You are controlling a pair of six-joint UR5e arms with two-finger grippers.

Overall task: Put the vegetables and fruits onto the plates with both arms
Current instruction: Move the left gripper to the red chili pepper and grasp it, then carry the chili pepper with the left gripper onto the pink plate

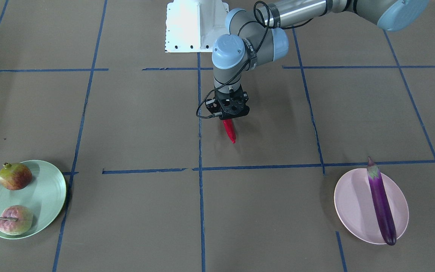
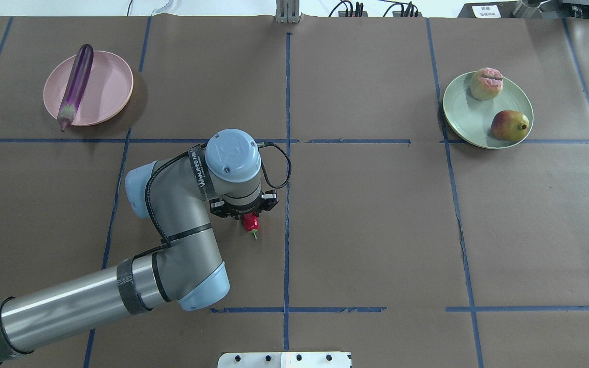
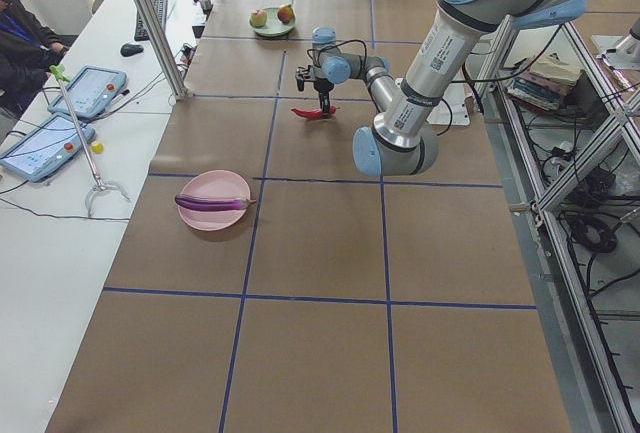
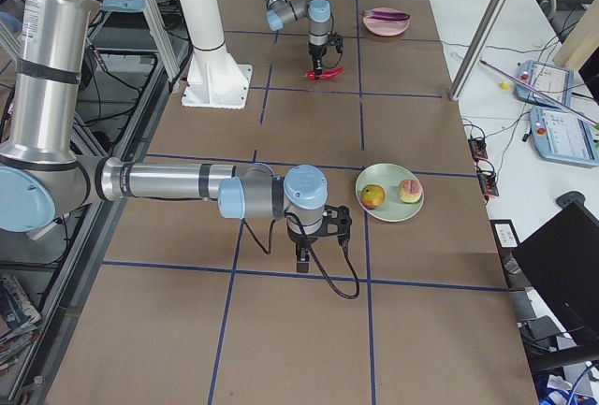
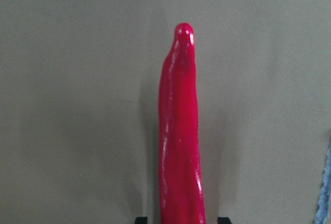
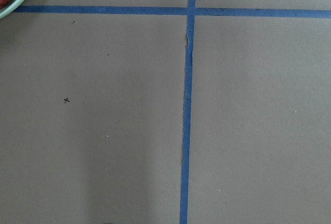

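My left gripper (image 1: 228, 118) is closing on the red chili pepper (image 1: 230, 131) near the table's middle; the chili points away from it low over the table, as the left wrist view (image 5: 178, 131) shows. The purple eggplant (image 1: 380, 204) lies across the pink plate (image 1: 353, 206). The pomegranate (image 1: 14, 176) and the bumpy pale-green and pink fruit (image 1: 14, 220) sit on the mint green plate (image 1: 47, 192). My right gripper (image 4: 304, 257) hangs over bare table beside the green plate (image 4: 388, 209); it is open.
The white base block (image 1: 195, 26) stands at the robot's side of the table. Blue tape lines (image 2: 288, 168) cross the brown table cover. The pink plate (image 2: 110, 87) is far left and the green plate (image 2: 466, 110) far right in the overhead view.
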